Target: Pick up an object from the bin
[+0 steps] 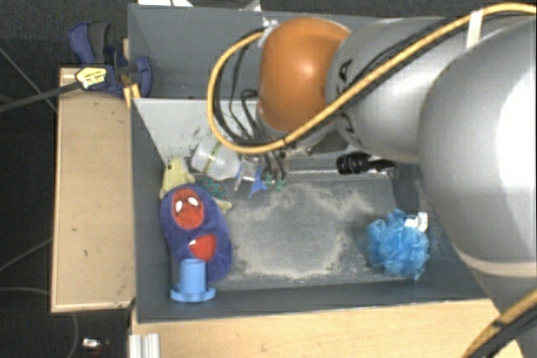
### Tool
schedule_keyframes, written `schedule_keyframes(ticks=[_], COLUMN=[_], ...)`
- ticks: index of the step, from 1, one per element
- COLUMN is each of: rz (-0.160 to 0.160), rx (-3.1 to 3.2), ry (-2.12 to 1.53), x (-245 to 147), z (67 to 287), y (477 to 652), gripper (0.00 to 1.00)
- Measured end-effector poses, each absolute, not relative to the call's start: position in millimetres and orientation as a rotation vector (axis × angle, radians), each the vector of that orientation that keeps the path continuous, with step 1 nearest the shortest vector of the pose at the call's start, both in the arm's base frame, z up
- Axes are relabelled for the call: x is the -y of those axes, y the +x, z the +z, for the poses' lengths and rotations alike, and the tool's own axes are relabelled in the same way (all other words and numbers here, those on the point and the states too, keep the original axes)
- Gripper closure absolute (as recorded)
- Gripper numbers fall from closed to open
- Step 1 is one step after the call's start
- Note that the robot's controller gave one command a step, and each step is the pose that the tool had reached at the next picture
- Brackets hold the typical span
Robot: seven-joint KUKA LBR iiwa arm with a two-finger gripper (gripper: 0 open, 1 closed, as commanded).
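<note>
Within the bin [310, 235], plush toy [191, 229] left — mesh sponge [398, 246] right.

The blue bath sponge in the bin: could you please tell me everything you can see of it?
The blue bath sponge is a ruffled, soft-looking ball of bright blue netting with a small white tag at its upper right. It lies on the dusty floor of the bin, right side, near the front wall, apart from the other things.
</note>
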State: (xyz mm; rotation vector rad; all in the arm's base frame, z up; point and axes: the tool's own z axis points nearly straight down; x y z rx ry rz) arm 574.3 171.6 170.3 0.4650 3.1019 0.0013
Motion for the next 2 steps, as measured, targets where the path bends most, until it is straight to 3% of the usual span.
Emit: schedule_keyframes(ticks=[1,2], rz=[0.006,0.005], rx=[-3.096,-3.097], ry=[0.461,0.459], x=[-171.8,-171.6], z=[187.2,187.3], y=[576.1,575.7], gripper=[1.00,1.00])
